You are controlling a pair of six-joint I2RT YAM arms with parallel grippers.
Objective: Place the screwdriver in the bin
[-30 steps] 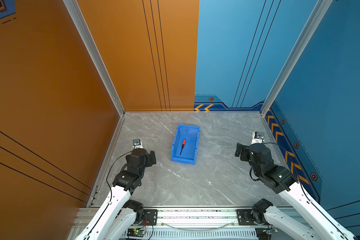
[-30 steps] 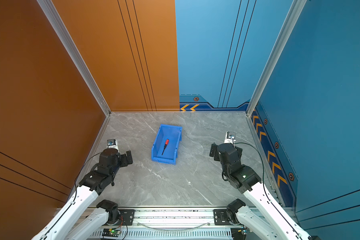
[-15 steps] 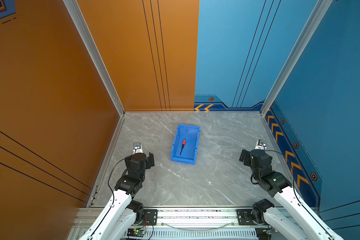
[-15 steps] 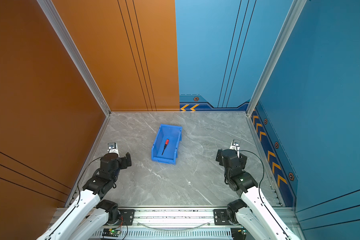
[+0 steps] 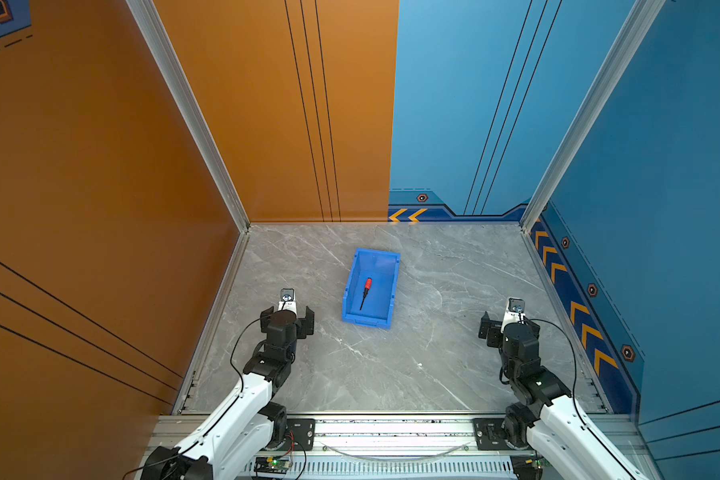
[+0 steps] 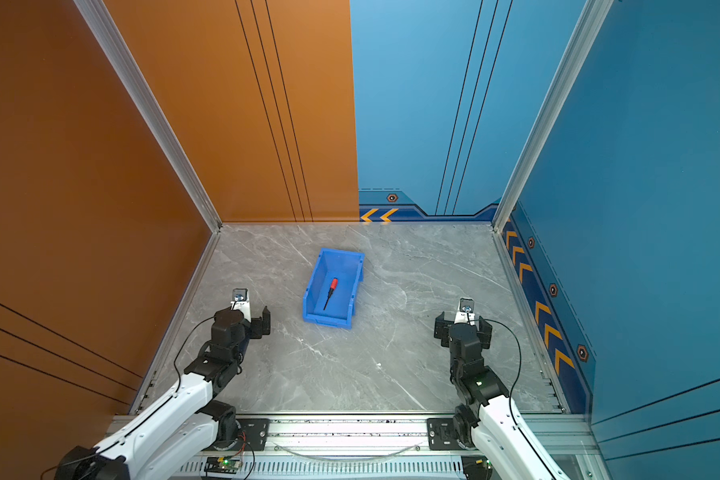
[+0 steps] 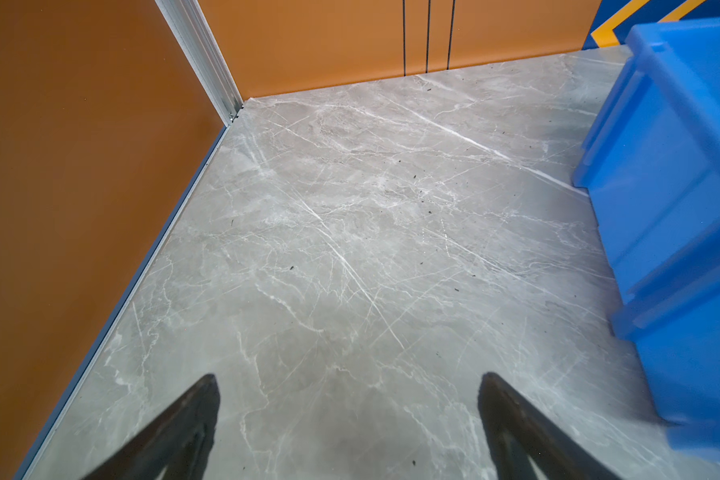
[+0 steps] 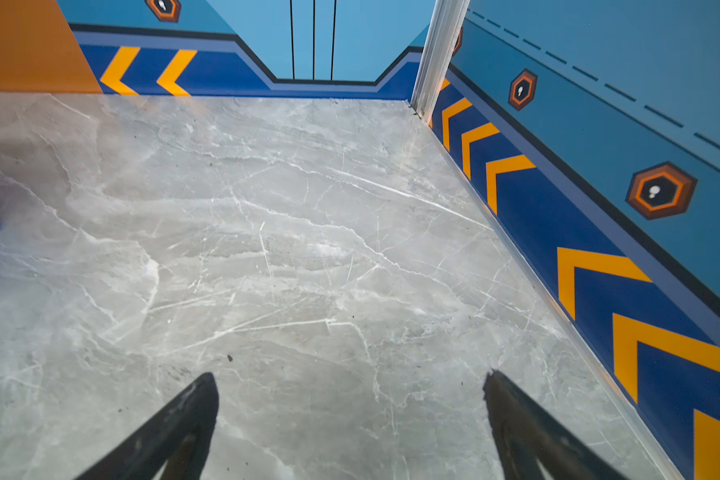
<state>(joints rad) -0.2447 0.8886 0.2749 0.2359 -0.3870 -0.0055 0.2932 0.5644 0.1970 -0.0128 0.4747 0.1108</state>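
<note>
Nearest, the left claw (image 5: 287, 320) stood wide and held nothing above the grey marble-patterned tabletop (image 5: 391, 365); the right claw (image 5: 510, 328) was wide and empty too. Ahead of the left claw, near on its right side, sat the bright blue rectangular plastic bin (image 5: 395, 286), well apart from the right claw. Inside lay the small screwdriver (image 5: 366, 291) with red-orange handle and thin black shaft, the shaft pointing back toward the claws.

No readable text, yellow chevrons (image 5: 408, 215) on blue wall band (image 5: 437, 212), hexagon badges (image 8: 661, 190) seemingly wordless
</note>
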